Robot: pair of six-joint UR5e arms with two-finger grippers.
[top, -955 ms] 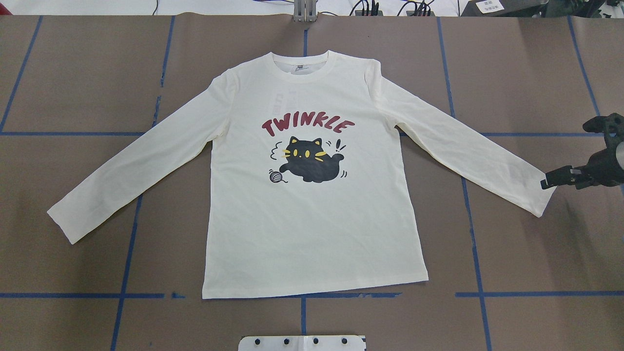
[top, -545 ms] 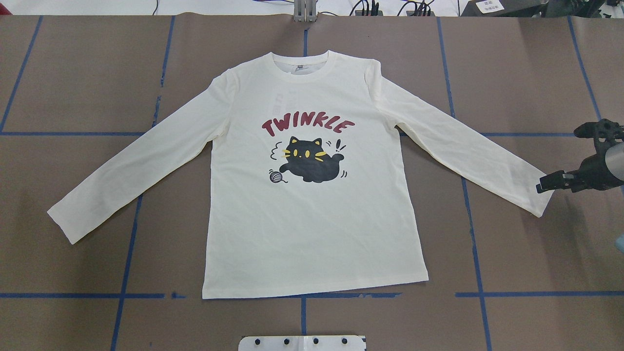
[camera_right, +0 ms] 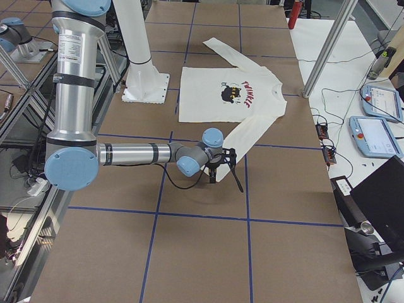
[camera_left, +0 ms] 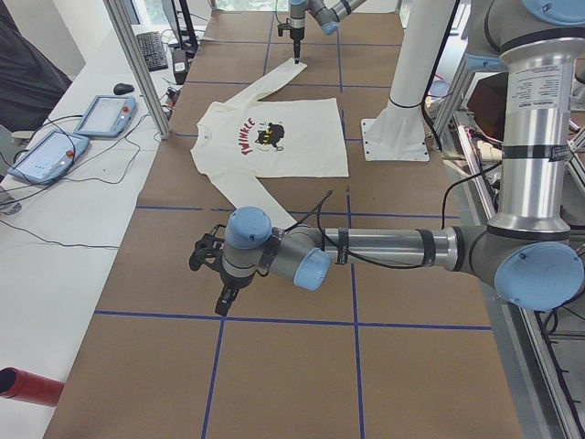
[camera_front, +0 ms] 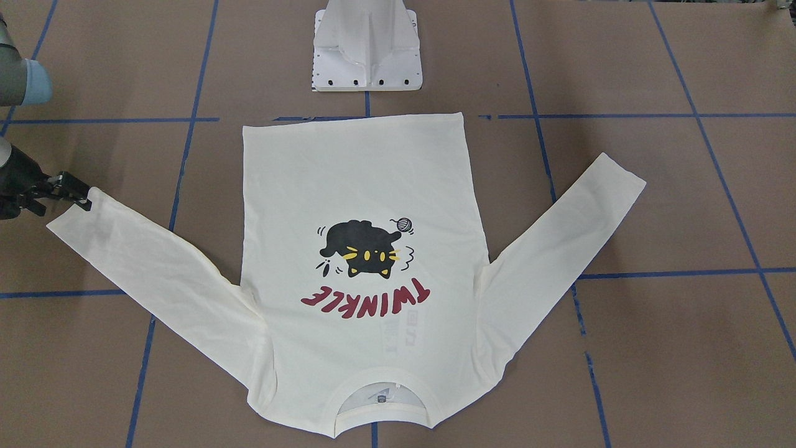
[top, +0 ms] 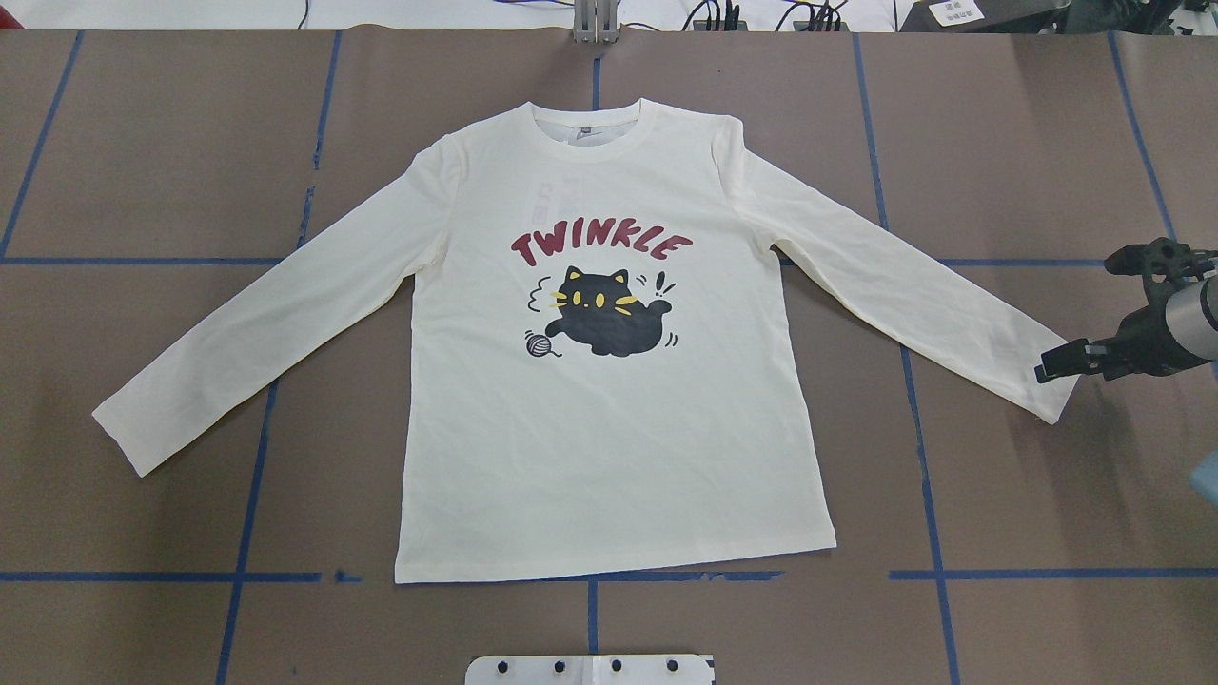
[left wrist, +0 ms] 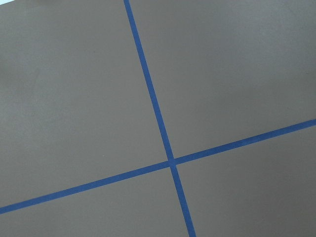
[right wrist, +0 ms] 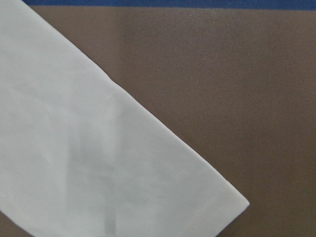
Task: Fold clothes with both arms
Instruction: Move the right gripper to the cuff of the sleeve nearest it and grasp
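Observation:
The cream long-sleeved T-shirt (top: 609, 447) lies flat and face up in the middle of the table, sleeves spread, with the cat print and red "TWINKLE" showing. It also shows in the front view (camera_front: 354, 174). My right gripper (top: 1047, 366) hangs low at the cuff of the shirt's right-hand sleeve, fingers apart and empty; it also shows in the front view (camera_front: 78, 193). The right wrist view shows only that cuff (right wrist: 74, 148) on brown table. My left gripper (camera_left: 222, 300) shows only in the exterior left view, beyond the other cuff, pointing down; it is empty, but I cannot tell whether it is open or closed.
The white pedestal base (camera_front: 367, 56) stands at the robot's side of the table, close to the shirt's hem. Blue tape lines (left wrist: 158, 118) cross the brown surface. A side table with teach pendants (camera_left: 101, 114) and an aluminium post (camera_left: 137, 64) runs along the far edge.
My right gripper has moved a little down, toward the sleeve cuff. The shirt has not moved.

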